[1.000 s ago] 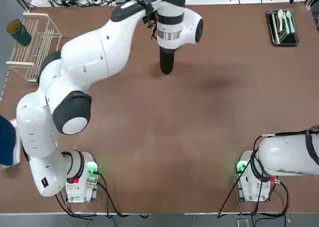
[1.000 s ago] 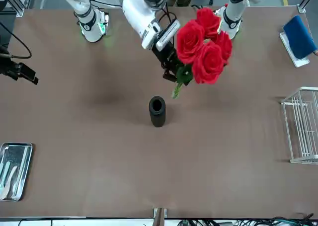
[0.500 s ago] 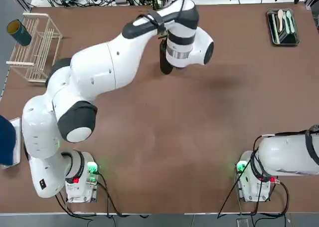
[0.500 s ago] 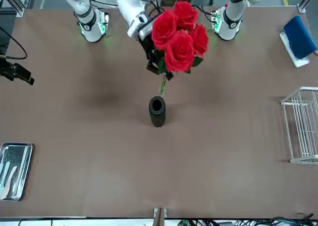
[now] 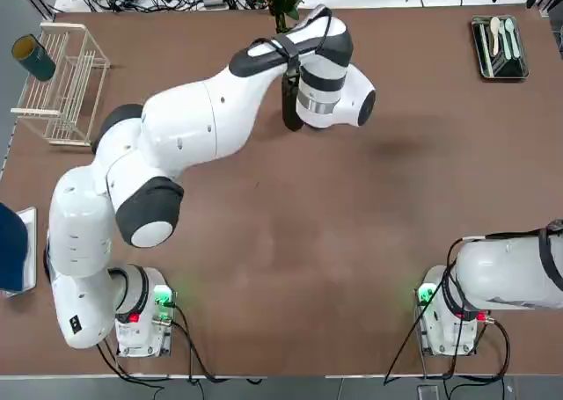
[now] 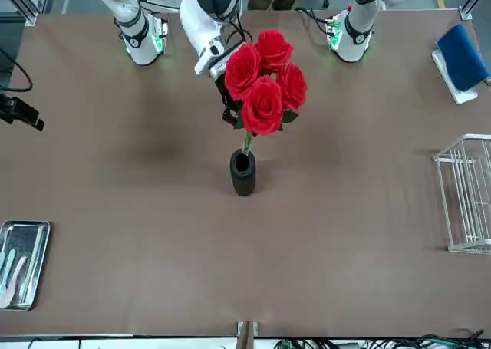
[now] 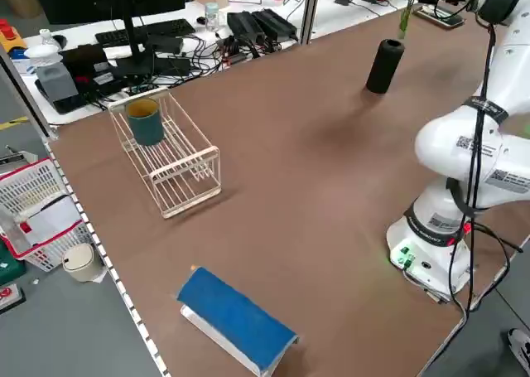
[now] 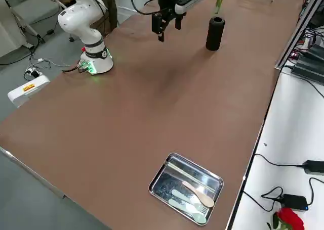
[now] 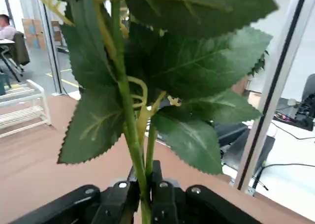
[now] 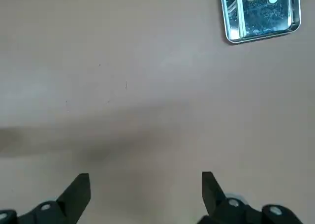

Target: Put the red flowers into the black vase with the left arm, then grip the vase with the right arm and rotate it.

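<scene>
Brown tabletop [image 6: 368, 234] fills the workspace, with the black vase [image 6: 242, 173] standing upright near its middle as the landmark. Directly above the vase, the left gripper [image 6: 232, 103] is pinched on the thin green stems of the red flowers [image 6: 266, 80], its fingers pressed together around them just under the leaves, as the left wrist view shows. The stem tips hang at the vase mouth; whether they are already inside the rim cannot be told from the front view. The blooms sit high over the vase, leaning a little to one side of it.

Well away from the vase, over bare table, the right gripper [image 10: 145, 194] waits with its fingers spread wide and nothing between them. A metal tray [image 6: 21, 261] of utensils lies far from the vase at one table corner, and a wire rack [image 6: 468, 192] stands far off at the opposite side.

The risk lies in the narrow mouth: if the stems are off-centre, they could catch the rim and tip the slim vase. Leaves bunched above the grip may also jam at the opening, leaving the bouquet perched and liable to topple when let go.
</scene>
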You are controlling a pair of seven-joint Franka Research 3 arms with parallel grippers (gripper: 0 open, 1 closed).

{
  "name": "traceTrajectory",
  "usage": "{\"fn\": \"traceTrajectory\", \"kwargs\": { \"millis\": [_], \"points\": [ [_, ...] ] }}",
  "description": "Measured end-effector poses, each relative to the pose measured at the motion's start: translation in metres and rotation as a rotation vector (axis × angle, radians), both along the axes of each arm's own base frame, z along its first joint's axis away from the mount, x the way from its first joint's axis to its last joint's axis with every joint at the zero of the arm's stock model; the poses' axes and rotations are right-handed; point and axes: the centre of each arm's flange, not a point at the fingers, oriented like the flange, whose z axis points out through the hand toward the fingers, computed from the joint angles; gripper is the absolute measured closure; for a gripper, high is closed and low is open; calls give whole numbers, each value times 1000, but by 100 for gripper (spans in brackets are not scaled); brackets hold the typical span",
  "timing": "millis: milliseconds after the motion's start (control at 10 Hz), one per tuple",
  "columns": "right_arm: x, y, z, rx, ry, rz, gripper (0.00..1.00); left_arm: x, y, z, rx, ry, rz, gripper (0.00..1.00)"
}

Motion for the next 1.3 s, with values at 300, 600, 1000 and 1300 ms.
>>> {"fn": "traceTrajectory", "kwargs": {
  "millis": [300, 600, 1000, 1300],
  "points": [
    [0, -3, 0, -1, -5, 2, 0, 3, -7, -13, 18, -18, -47, 89],
    [2, -10, 3, -6, -37, -9, 0, 6, -9, -26, 45, -31, -61, 89],
    [1, -18, 3, -6, -35, -22, 0, 16, -8, -41, 54, -22, -76, 89],
    [0, -17, 1, -4, -25, -18, 0, 16, -9, -56, 71, -12, -77, 89]
  ]
}}
